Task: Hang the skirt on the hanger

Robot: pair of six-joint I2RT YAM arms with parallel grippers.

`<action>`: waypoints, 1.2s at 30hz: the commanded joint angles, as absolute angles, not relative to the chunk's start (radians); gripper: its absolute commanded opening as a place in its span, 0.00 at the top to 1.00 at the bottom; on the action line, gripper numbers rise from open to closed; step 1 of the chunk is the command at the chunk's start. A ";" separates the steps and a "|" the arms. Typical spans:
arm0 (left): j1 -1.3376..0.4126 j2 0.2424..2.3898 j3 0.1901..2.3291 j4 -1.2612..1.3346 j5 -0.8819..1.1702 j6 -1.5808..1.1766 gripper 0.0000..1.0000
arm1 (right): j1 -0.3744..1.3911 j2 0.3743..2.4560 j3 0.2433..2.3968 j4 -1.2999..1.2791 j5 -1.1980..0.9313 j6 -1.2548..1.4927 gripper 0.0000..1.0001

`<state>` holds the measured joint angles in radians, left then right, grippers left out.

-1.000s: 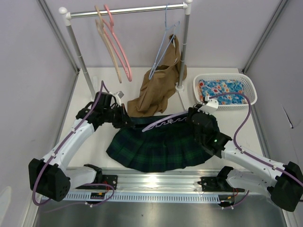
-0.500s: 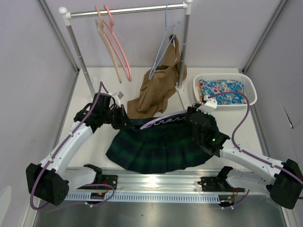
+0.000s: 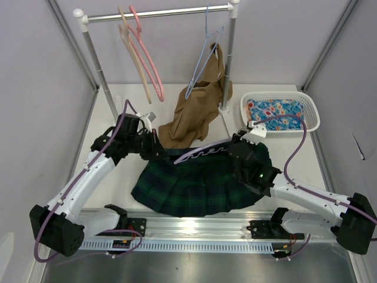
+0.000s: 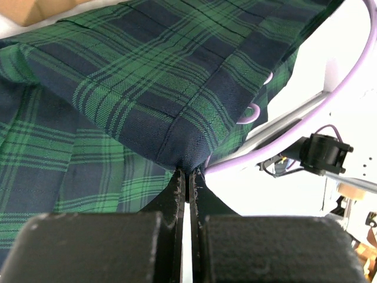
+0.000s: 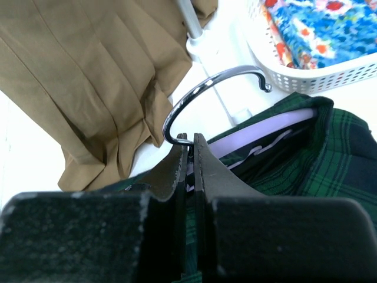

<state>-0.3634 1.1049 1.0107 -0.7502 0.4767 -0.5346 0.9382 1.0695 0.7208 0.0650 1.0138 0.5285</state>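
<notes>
Only the right wrist view shows the hanger's hook, with the right end effector clenched at its base. The left end effector pinches the skirt. From above, the hanger runs left-right, hook rightward.

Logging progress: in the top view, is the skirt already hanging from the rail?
No, the skirt is held up over the table, well below the rail.
</notes>
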 commanded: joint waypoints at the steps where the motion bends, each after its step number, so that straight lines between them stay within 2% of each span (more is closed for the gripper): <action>1: -0.396 1.072 1.075 -0.753 0.491 -0.554 1.00 | 0.928 1.077 0.775 0.020 1.172 0.492 1.00; 23: -0.436 1.037 1.074 -0.813 0.449 -0.506 1.00 | 0.831 1.083 0.801 -0.121 1.108 0.612 1.00; 36: -0.449 1.075 1.127 -0.781 0.462 -0.551 1.00 | 0.916 1.126 0.798 -0.071 1.219 0.588 1.00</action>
<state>-0.4461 1.0798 1.0737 -0.7734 0.4477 -0.5343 0.9085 1.1156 0.7773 -0.0521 1.0435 0.6327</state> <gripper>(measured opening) 0.012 0.042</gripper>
